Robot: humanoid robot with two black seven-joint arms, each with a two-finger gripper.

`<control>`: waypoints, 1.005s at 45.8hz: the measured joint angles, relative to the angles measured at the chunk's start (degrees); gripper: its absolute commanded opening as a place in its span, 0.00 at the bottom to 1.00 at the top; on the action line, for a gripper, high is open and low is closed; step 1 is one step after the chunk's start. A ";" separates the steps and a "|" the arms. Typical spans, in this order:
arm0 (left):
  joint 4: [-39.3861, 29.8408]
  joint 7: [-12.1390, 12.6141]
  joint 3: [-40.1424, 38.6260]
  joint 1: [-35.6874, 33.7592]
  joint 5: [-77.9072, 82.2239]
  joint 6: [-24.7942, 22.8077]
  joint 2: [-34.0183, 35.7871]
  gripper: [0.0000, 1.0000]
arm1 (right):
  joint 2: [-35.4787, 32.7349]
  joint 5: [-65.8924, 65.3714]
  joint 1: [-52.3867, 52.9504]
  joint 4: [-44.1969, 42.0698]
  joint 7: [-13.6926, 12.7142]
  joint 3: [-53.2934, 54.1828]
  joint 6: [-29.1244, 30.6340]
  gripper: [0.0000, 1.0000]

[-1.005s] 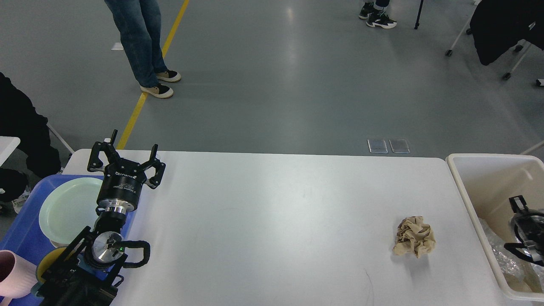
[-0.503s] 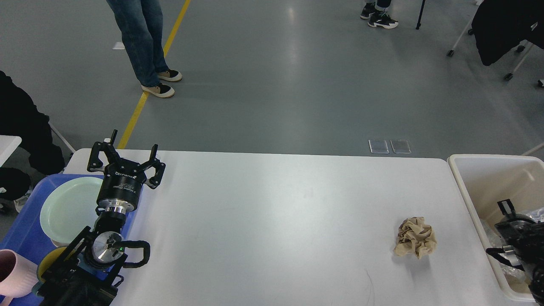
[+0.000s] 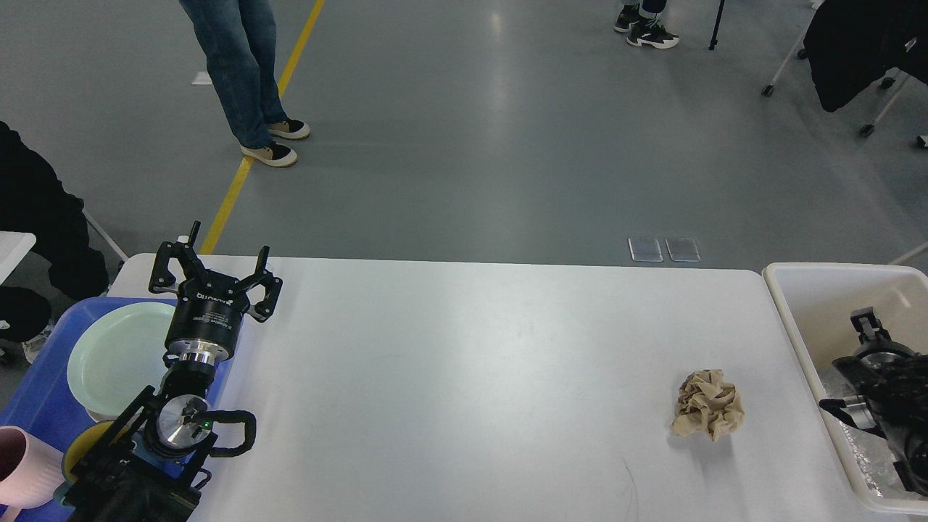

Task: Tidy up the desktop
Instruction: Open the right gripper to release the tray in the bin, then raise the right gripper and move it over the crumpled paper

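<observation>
Far left, a blue plastic tray [image 3: 36,395] sits on the bench's left end, w/ a pale green plate [image 3: 119,359] in it, a pink cup [image 3: 18,464] at the near corner and sth yellow [image 3: 83,446] partly hidden under the arm. The left gripper [image 3: 214,272] stands over the tray's right edge and the bench's far-left corner; its fingers [image 3: 163,264] are spread apart, holding nothing.

The desktop, i.e. the white bench [image 3: 464,377], fills the lower half of the view, between tray and bin. Surface is matte white w/ rounded corners, soft light reflections, and a thin dark curved mark near the front edge, right of centre. One crumpled beige paper wad [image 3: 707,402] lies on it toward the right end, well apart from the left gripper.

At the right end, touching or just beside the bench, a cream plastic bin [image 3: 812,319]. The right gripper [image 3: 866,326] is inside it, dark and end-on; its fingers are apart.

Room behind: grey glossy floor [image 3: 471,130] w/ a yellow line [image 3: 250,152], a person in jeans [image 3: 239,72] standing on it, two small floor plates [image 3: 663,249], another pair of shoes [image 3: 645,29] at top, and a dark jacket on a wheeled chair [image 3: 855,51] top right.
</observation>
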 measured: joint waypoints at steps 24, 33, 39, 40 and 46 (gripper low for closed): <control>0.00 0.08 0.00 0.00 0.00 0.00 0.00 0.96 | -9.41 -13.84 41.29 46.66 -3.60 -38.68 11.83 1.00; 0.00 0.08 0.00 0.00 0.00 0.00 0.00 0.96 | -6.63 -13.74 58.54 65.57 -4.91 -47.27 16.02 1.00; 0.00 0.08 0.00 0.00 0.00 0.00 0.00 0.96 | -5.53 -13.69 63.76 73.86 -8.71 -48.35 16.47 1.00; 0.00 0.08 0.00 0.00 0.00 0.00 0.00 0.96 | -5.12 -13.67 64.55 74.62 -9.08 -48.44 16.73 1.00; 0.00 0.08 0.00 0.00 0.00 0.04 0.00 0.96 | -1.55 -13.46 72.81 76.84 -9.61 -48.74 26.17 1.00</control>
